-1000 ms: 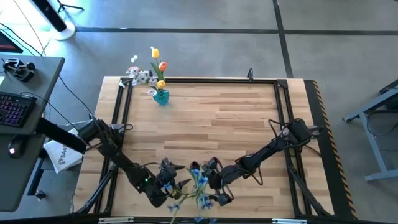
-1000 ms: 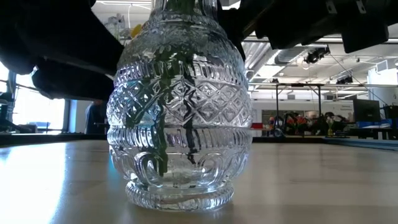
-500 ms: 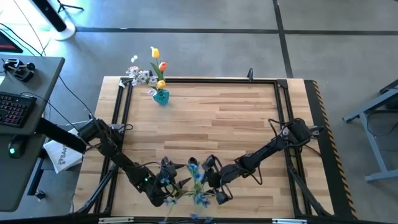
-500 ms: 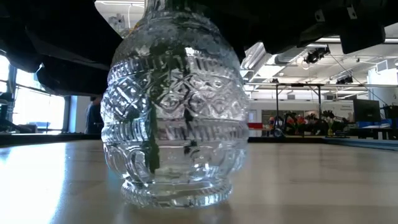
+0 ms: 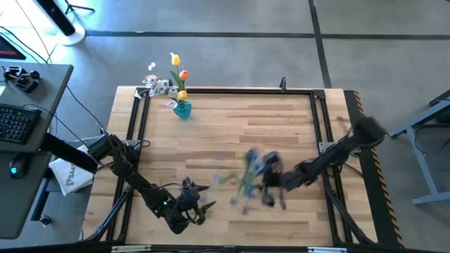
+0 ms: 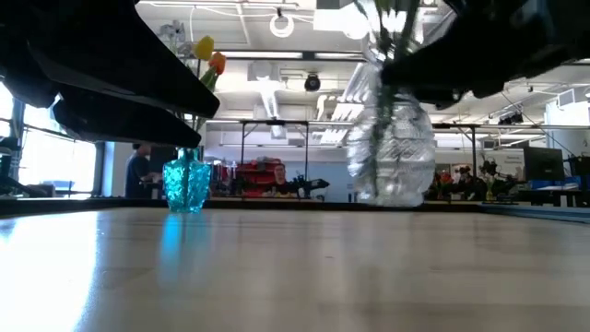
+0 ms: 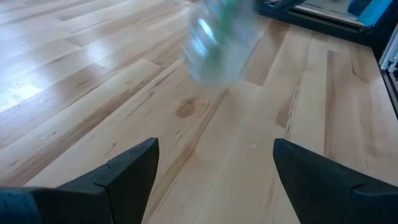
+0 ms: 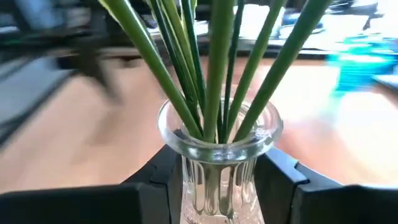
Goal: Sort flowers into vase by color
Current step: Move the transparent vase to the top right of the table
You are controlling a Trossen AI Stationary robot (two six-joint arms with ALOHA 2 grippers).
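Right gripper (image 8: 214,186) clamps the neck of the clear cut-glass vase (image 6: 395,152), lifted above the wooden table (image 5: 281,126) at centre-right. Green-stemmed flowers (image 8: 214,68) stand inside. Glass: heavy, slippery, fragile; neck hold suits it. Left gripper (image 7: 214,165) is wide, empty, near the front edge.

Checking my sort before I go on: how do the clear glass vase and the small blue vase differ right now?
The clear glass vase is gripped at the neck by the right claw and lifted off the table; the blue vase stands at the far left corner. The clear one is bigger and holds blue flowers; the blue one holds yellow and orange tulips and white sprays. Both hold green stems.
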